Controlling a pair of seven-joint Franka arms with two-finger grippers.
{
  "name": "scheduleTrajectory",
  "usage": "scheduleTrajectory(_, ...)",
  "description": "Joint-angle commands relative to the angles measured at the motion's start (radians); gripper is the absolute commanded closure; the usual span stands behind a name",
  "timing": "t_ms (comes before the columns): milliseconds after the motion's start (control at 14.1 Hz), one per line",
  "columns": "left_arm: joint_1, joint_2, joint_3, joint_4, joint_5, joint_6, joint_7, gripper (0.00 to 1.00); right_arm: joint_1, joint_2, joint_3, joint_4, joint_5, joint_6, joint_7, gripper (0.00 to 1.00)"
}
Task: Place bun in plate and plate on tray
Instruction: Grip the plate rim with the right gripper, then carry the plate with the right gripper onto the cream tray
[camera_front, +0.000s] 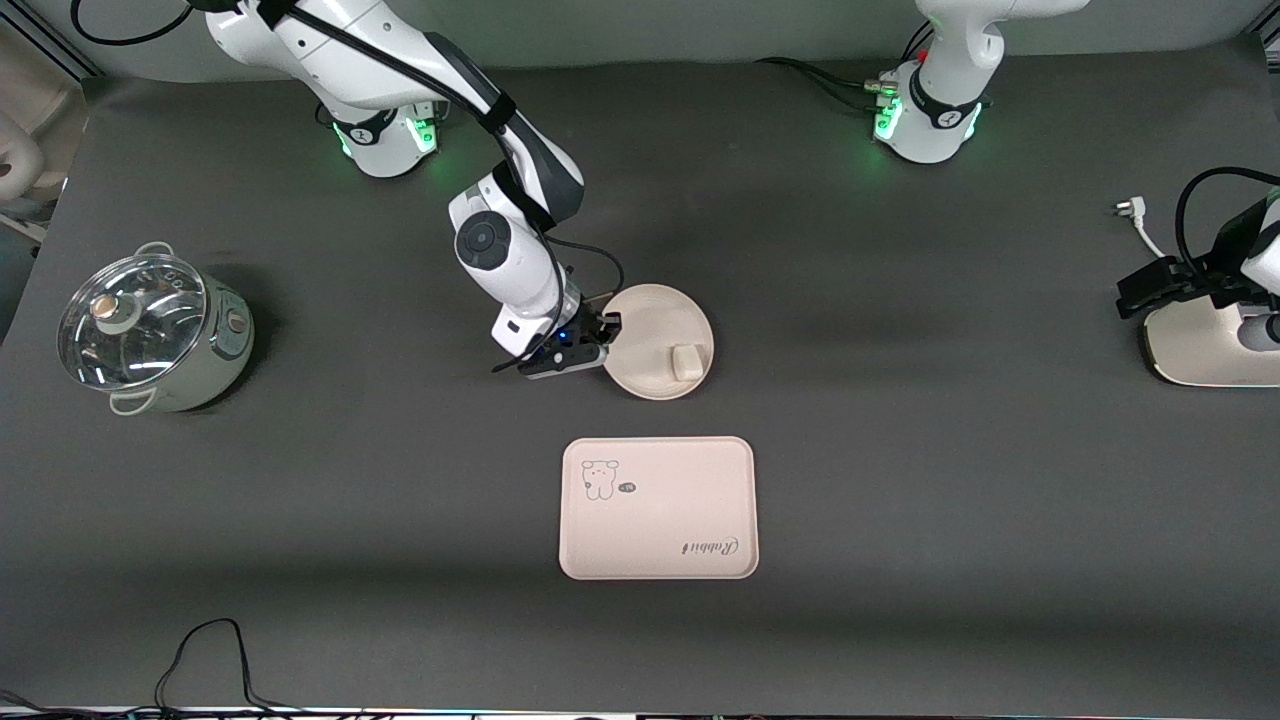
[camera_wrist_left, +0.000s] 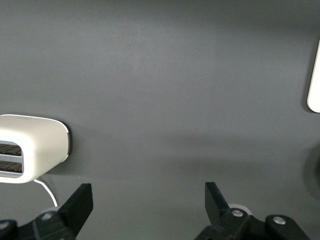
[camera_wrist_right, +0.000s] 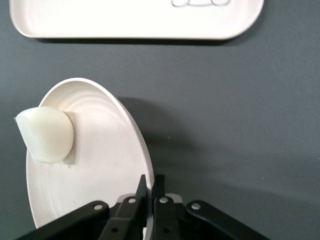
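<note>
Front view shows "Rabbit" in cursive on the tray, the lettering upside down to that camera, with a small cartoon animal at another corner; the tray's long axis runs along the counter. My right fingers are pinched shut on the rim of the plate, which sits farther from the front camera than the tray and carries the bun. My left fingers wait spread wide, holding nothing, near a white toaster.
</note>
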Motion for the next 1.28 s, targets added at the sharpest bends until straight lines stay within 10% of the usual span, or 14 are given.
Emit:
scheduleTrajectory(0,-0.003,-0.004,-0.001,0.019,0.004,-0.025,0.003,0.00,-0.008,-0.025,-0.001,0.043,0.016,-0.059,0.028,1.00)
scheduleTrajectory(569,-0.010,0.015,-0.010,0.019,0.003,-0.011,0.002,0.00,-0.041,0.067,-0.001,0.421,0.053,-0.184,0.016,1.00)
scheduleTrajectory(1208,-0.012,0.015,-0.010,0.020,0.003,-0.020,0.002,0.00,-0.141,0.508,0.007,0.893,0.051,-0.178,-0.104,1.00)
